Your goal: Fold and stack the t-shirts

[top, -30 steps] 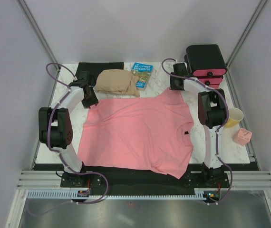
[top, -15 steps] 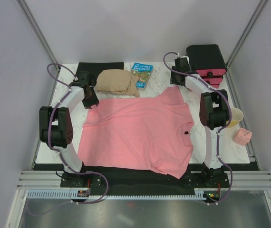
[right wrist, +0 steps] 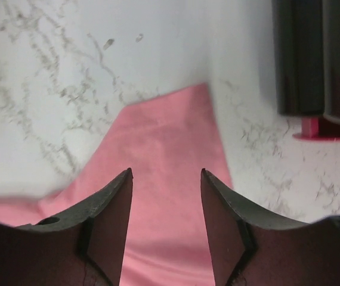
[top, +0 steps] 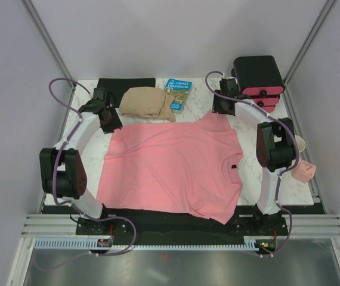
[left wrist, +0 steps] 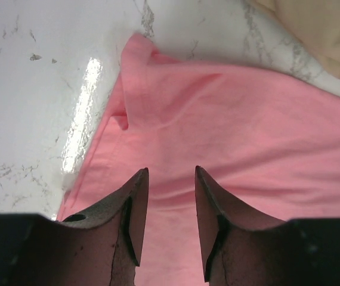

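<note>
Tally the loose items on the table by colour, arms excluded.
Pink: 2, salmon-pink cloth t-shirt, small pink cube
Tan: 1, folded tan cloth bundle
Blue: 1, blue paperback book
Yellow: 1, yellow cup, mostly hidden by the right arm
Black: 2, black box with pink drawer fronts, flat black mat
Total: 7

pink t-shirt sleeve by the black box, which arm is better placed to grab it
Right. The right end effector, open, hovers over that sleeve of the pink t-shirt; the left end effector is across the shirt at the other far corner.
</note>
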